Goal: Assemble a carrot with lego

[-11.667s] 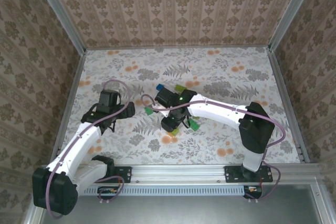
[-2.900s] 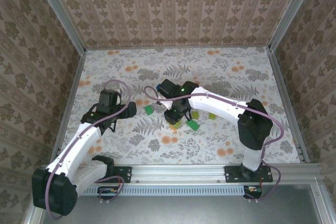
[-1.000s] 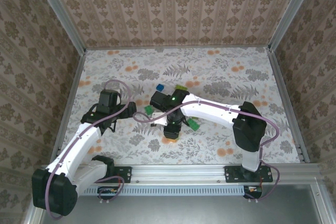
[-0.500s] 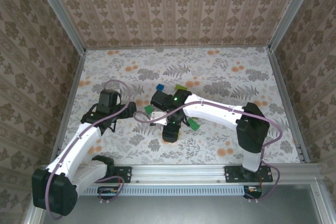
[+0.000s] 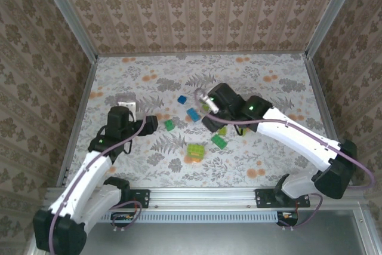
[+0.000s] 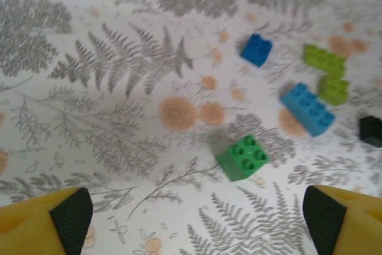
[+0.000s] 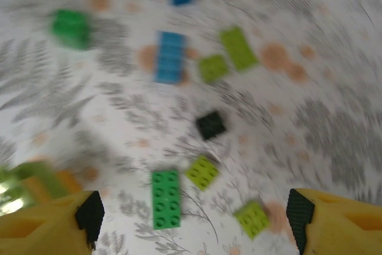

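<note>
1. Right gripper has pulled up and back from the light-green-on-orange stack; its jaws now stand wide and empty.
2. Left gripper is spread wide, holding nothing, left of the dark green brick.
3. I judge that brick seated. The loose lego lies scattered just behind the stack.

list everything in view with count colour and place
blue studded plastic lego bricks: 2, dark small and lighter long, mid-table
dark green bricks: 2, square one left, long one right of centre
light green bricks: 4 loose, around the black one
black brick: 1, among the light green
built-up light green block: 1, front centre, orange beneath unclear
floral tabletop: 1, grey-white, orange blooms
left gripper: 1, yellow and black, open over table
right gripper: 1, yellow and black, open over bricks
</note>
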### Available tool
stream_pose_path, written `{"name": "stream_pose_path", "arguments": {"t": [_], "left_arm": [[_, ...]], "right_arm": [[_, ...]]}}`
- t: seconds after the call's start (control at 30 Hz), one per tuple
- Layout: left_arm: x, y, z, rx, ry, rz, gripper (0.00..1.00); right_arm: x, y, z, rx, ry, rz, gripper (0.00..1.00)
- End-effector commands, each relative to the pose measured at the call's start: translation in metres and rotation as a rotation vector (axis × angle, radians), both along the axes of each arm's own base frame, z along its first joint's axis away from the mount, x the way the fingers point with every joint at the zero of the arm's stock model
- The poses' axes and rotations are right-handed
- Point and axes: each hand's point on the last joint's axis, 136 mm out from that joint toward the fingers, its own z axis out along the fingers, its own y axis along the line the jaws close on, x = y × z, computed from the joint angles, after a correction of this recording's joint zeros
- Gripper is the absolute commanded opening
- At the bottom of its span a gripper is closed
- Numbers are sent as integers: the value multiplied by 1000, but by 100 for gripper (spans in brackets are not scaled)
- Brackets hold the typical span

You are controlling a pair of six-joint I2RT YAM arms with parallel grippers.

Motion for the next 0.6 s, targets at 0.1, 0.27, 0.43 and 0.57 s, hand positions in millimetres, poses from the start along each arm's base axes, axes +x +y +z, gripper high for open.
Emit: {"name": "stream_pose_path", "arguments": {"t": [0.1, 0.27, 0.43, 0.57], "left_arm": [[-9, -12, 36, -79, -179, -82, 95], [-9, -9, 38, -74, -194, -64, 94], [-7, -9, 36, -67, -182, -63, 93], [-7, -8, 36, -64, -179, -58, 93]], "right_arm": [[4, -84, -86, 118, 139, -531, 82], [5, -103, -120, 151, 189, -629, 81], [11, -102, -141, 201, 244, -658, 78], [15, -96, -159, 220, 293, -676, 76]]}}
